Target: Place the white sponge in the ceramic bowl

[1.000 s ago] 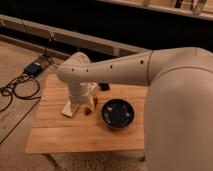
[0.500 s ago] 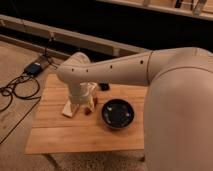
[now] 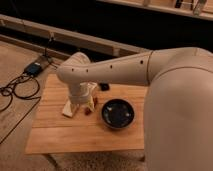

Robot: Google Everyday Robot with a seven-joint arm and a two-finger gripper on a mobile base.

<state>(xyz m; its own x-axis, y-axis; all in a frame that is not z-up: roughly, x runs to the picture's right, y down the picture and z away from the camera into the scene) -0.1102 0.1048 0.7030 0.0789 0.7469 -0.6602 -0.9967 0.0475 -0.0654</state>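
Gripper (image 3: 81, 103) hangs over the left part of the table (image 3: 60, 140), at the end of the arm (image 3: 115, 70) that reaches in from the right. The wrist hides part of its working end, so I cannot tell whether it is spread or closed on anything. A pale wedge shows at the gripper's near-left side, but whether it is part of the gripper or something else cannot be made out; the sponge may be partly under the gripper, but I cannot tell that either. The bowl (image 3: 118, 113) sits to the right, near but apart from the gripper, and looks empty. A small red thing (image 3: 88, 112) lies between gripper and bowl, and a dark object (image 3: 104, 87) sits farther back.

The step in hand looks like the approach: the gripper is still well above the table and nothing has been lifted. Next, it needs a sure hold on the sponge, then a lift clear of the red thing, a short carry to the right and a release over the bowl's middle.

Against the frames from a second and half a second ago, nothing has visibly shifted. Arm and bowl both hold the same places.
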